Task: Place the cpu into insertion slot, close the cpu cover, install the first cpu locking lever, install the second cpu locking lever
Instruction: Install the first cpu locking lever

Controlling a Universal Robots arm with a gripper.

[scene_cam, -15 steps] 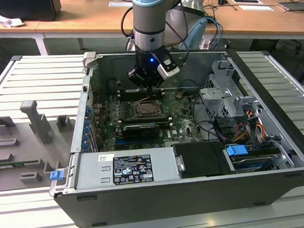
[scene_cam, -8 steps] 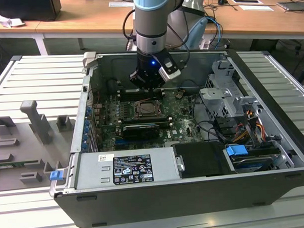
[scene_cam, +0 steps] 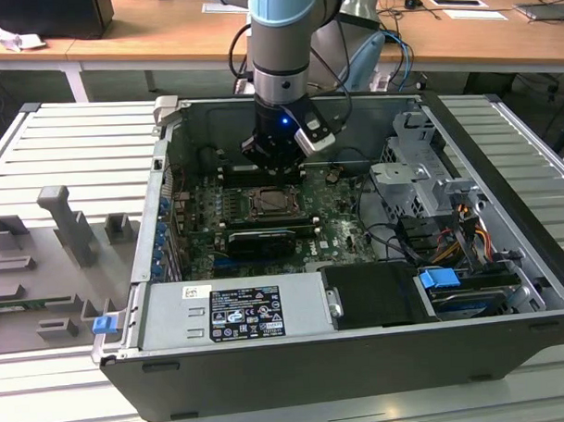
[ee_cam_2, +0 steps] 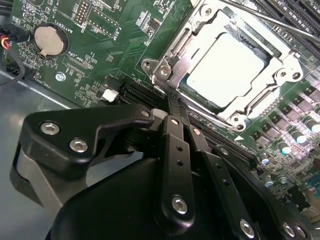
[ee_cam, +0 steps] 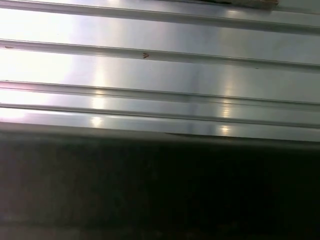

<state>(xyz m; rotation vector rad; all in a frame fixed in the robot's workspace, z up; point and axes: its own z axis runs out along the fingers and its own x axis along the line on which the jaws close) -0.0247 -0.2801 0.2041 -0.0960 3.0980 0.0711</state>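
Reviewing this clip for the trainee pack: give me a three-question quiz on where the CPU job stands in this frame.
1. True or false: the cpu already sits in the insertion slot.
2. Is the cpu cover down over the chip or raised? A) down B) raised
3. In the second wrist view, what round silver part lies on the motherboard away from the socket?

Key:
1. True.
2. A: the frame lies flat around the chip, whose top shows through its window.
3. The coin battery.

The gripper hangs beside the socket's corner, holding nothing visible.

The hand (scene_cam: 278,154) hangs just above the insertion slot (scene_cam: 275,203) (inside the open computer case (scene_cam: 361,338)).
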